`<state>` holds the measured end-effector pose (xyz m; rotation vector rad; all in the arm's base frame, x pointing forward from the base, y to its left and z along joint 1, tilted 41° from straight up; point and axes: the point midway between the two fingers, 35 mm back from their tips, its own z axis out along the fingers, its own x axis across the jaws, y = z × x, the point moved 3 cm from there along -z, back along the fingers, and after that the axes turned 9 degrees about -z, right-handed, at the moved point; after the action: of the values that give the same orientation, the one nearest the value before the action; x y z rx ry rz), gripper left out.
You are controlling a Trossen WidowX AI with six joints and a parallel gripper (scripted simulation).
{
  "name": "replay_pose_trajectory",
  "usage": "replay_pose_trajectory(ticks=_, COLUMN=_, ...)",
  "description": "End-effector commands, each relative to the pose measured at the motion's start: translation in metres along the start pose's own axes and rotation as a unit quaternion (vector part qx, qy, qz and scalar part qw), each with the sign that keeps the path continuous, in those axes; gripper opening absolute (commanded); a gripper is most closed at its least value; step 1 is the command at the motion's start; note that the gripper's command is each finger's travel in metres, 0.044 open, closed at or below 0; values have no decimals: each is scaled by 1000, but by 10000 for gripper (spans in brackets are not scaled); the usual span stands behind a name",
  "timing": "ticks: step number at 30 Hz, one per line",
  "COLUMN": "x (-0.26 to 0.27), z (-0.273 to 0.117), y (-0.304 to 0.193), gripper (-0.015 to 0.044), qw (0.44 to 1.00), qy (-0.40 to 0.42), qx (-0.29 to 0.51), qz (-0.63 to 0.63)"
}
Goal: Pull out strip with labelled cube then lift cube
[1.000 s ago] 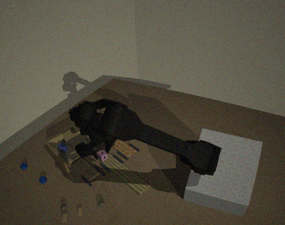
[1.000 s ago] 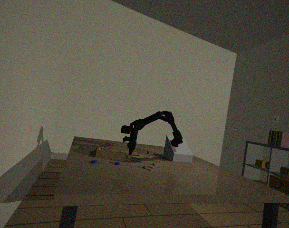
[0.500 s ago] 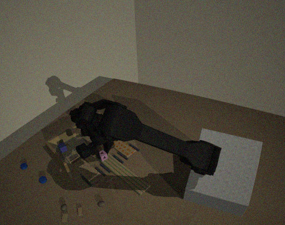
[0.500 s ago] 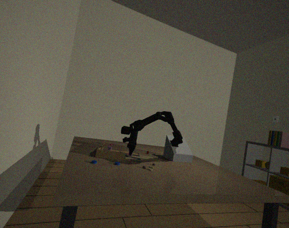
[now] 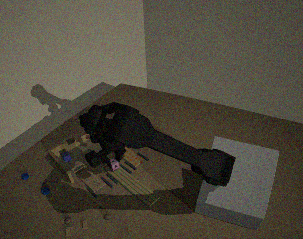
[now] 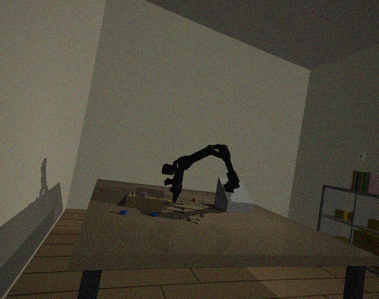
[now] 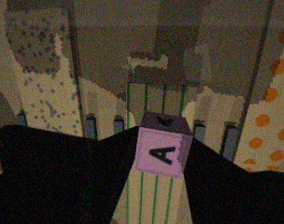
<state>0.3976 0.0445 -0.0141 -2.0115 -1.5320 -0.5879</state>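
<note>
The labelled cube, pink with a black letter A, sits between the fingertips of my gripper. The gripper is shut on it and points down. The green-striped strip runs under the cube and out toward the arm's base; in the wrist view it shows on both sides of the cube. Whether the cube touches the strip is hard to tell. An orange-dotted strip lies on one side, a blue-speckled strip on the other.
Short dark bars stand between the strips. Beyond them are pale wooden pieces and a blue cube. Two blue round objects and small blocks lie nearby. A large pale block stands at the arm's base.
</note>
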Motion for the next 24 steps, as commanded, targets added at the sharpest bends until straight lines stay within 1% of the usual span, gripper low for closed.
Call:
replay_pose_trajectory(ticks=1, x=-3, z=-15, y=-13, gripper=0, qw=1000, qy=0, qx=-5, qz=-2)
replay_pose_trajectory(ticks=8, x=-12, z=-30, y=-37, gripper=0, qw=1000, qy=0, qx=-3, qz=0)
replay_pose_trajectory(ticks=13, x=-13, z=-30, y=-40, gripper=0, qw=1000, qy=0, qx=-3, qz=0)
replay_pose_trajectory(ticks=24, x=-26, z=-30, y=-76, gripper=0, qw=1000, qy=0, qx=-2, qz=1)
